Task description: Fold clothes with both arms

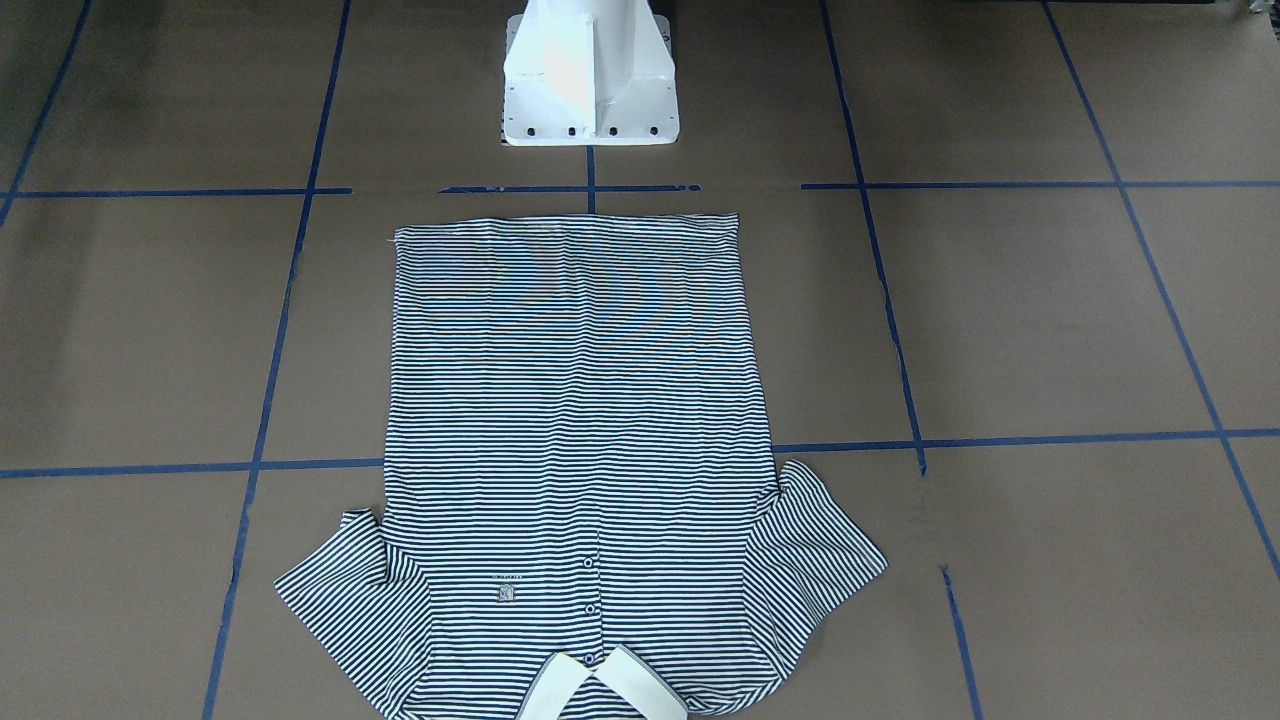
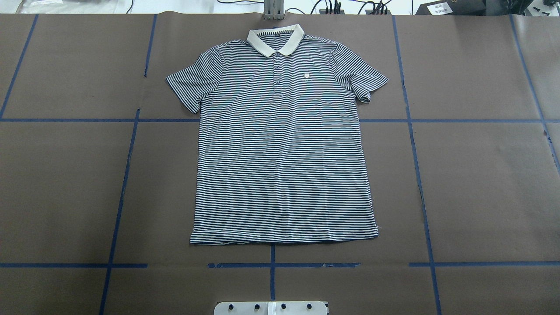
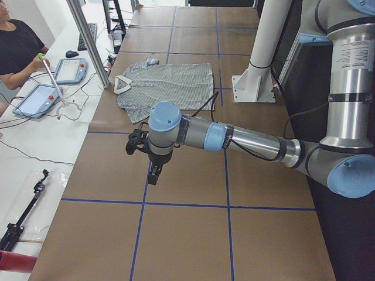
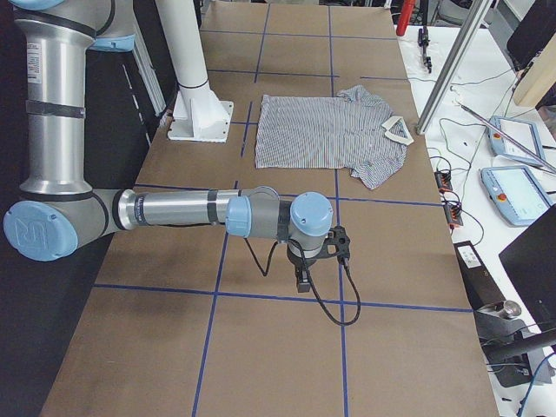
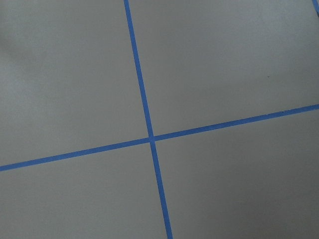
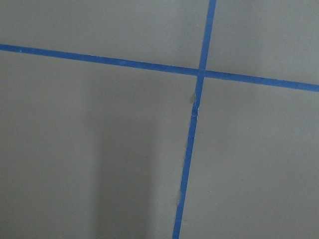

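I see the polo shirt [image 2: 280,144] spread flat, buttons up and hem toward the pedestal [image 1: 590,90]. It lies between the two sets of jaws and well apart from both. I judge it is laid this way so each arm can take one side. The left gripper [image 3: 152,175] and the right gripper [image 4: 301,282] each hang over bare table [image 2: 65,183], above a tape cross [image 5: 151,139]. Whether their jaws are apart or together, I cannot tell. No fold is made yet.

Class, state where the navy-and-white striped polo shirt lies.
In the overhead view the navy-and-white striped polo shirt lies flat at the centre of the brown table, cream collar toward the far edge, hem nearest the white pedestal base.
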